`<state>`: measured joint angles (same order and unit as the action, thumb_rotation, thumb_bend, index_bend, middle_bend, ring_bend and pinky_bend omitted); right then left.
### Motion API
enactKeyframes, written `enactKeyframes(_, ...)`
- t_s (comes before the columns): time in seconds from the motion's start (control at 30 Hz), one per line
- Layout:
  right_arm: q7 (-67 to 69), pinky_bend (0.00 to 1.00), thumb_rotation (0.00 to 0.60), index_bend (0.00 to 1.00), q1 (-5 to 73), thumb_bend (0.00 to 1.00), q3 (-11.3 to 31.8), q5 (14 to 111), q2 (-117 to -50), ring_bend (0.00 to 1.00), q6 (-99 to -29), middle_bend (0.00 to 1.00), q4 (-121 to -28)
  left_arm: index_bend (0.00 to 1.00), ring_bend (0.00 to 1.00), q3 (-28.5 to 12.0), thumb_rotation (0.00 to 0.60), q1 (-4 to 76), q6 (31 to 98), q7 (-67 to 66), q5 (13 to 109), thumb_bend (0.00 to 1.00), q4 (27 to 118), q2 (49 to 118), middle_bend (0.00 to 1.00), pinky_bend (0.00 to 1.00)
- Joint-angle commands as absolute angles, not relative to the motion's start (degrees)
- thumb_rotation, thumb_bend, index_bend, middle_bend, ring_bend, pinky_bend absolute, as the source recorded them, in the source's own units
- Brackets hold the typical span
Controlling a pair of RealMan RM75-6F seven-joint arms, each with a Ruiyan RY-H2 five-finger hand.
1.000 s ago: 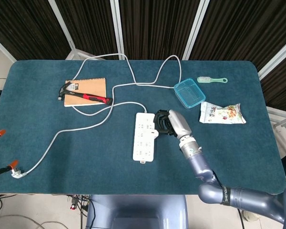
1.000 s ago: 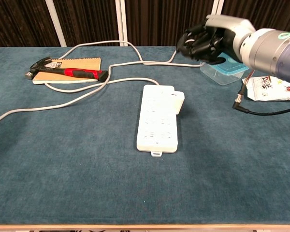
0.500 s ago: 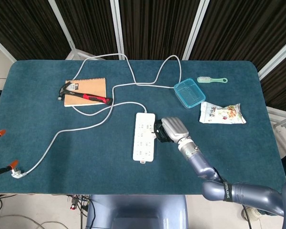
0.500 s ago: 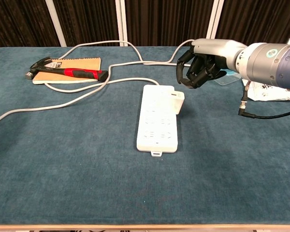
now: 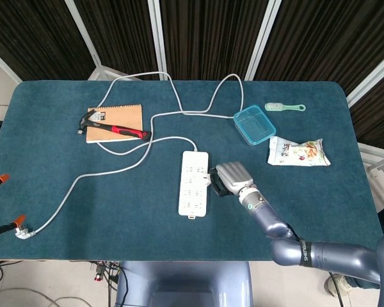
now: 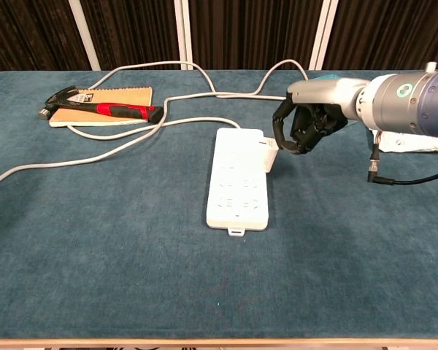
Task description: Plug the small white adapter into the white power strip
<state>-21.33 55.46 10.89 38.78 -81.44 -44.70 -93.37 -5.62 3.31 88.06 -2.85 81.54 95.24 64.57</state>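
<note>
Robot lab, blue-felt table (image 5: pixel 64 211), black curtains (image 5: pixel 205 32)

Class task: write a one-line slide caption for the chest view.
Right hand reaches the small white adapter beside the white power strip.

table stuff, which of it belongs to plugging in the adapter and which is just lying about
For the job:
white power strip
small white adapter, beside the strip's right edge
right robot hand, fingers curled right at the adapter

Lying about:
hammer on a notebook
blue container
green brush
snack bag
</note>
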Motion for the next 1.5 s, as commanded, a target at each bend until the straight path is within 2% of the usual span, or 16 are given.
enactKeyframes(0.03, -24.87, 1.00, 0.600, 1.00, 58.24, 0.96, 9.20, 34.91, -80.08, 0.88, -43.06, 0.87, -94.28, 0.17, 0.00, -5.61, 0.600, 3.35, 87.97, -2.91, 81.50, 0.07, 95.19, 64.61, 0.00, 0.00)
enactKeyframes(0.83, -27.40, 1.00, 0.600, 1.00, 70.07, 0.96, 6.78, 17.80, -77.77, 0.88, -37.08, 0.87, -93.58, 0.17, 0.00, -5.76, 0.600, 3.38, 87.95, -2.77, 81.21, 0.07, 95.02, 64.62, 0.00, 0.00)
enactKeyframes(1.5, -25.74, 1.00, 0.600, 1.00, 73.85, 0.96, 4.57, 14.50, -79.42, 0.88, -36.57, 0.87, -89.63, 0.17, 0.00, -5.70, 0.600, 3.41, 87.94, -3.29, 81.21, 0.07, 95.09, 64.76, 0.00, 0.00)
